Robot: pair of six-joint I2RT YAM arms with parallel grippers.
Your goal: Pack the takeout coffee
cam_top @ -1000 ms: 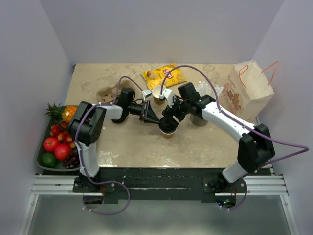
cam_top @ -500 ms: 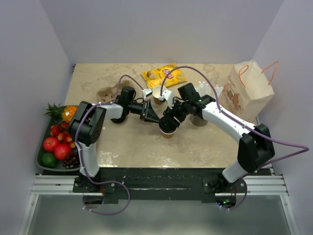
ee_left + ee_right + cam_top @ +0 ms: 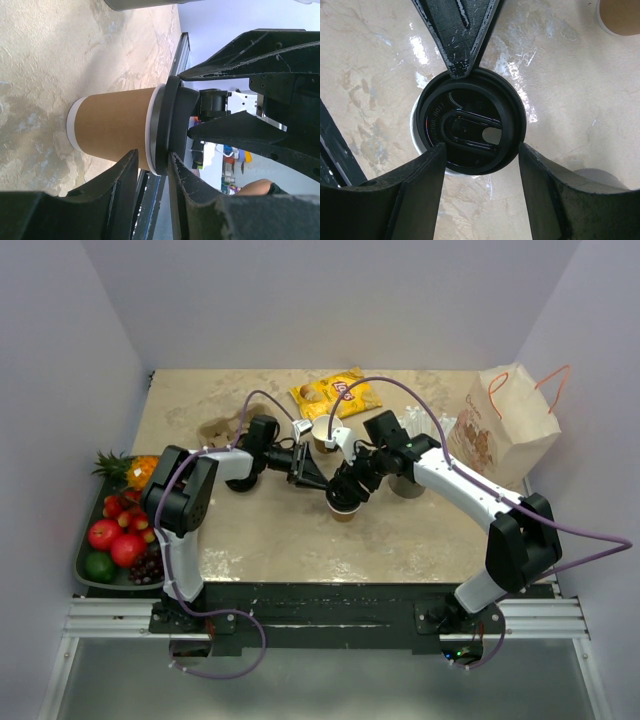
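Note:
The takeout coffee (image 3: 112,127) is a tan kraft cup standing mid-table, with the black lid (image 3: 470,122) on top and slightly off-centre. A sliver of white rim (image 3: 415,135) shows beside the lid. My right gripper (image 3: 481,148) comes down from above, its fingers touching the lid's two sides. My left gripper (image 3: 152,160) reaches in from the left. It pinches the rim, one finger on the lid's edge and the other under the rim against the cup wall. From above, the cup (image 3: 343,512) is mostly hidden under the right gripper (image 3: 345,495), with the left gripper (image 3: 320,480) beside it.
A second open kraft cup (image 3: 324,433) stands behind the grippers. A grey cup (image 3: 405,485) is to the right, a chips bag (image 3: 335,393) at the back and a pulp carrier (image 3: 220,428) at the back left. A paper bag (image 3: 505,425) stands far right, a fruit tray (image 3: 85,575) at the left edge.
My right gripper's jaws have narrowed onto the lid. The left gripper has barely moved while staying at the cup's rim.

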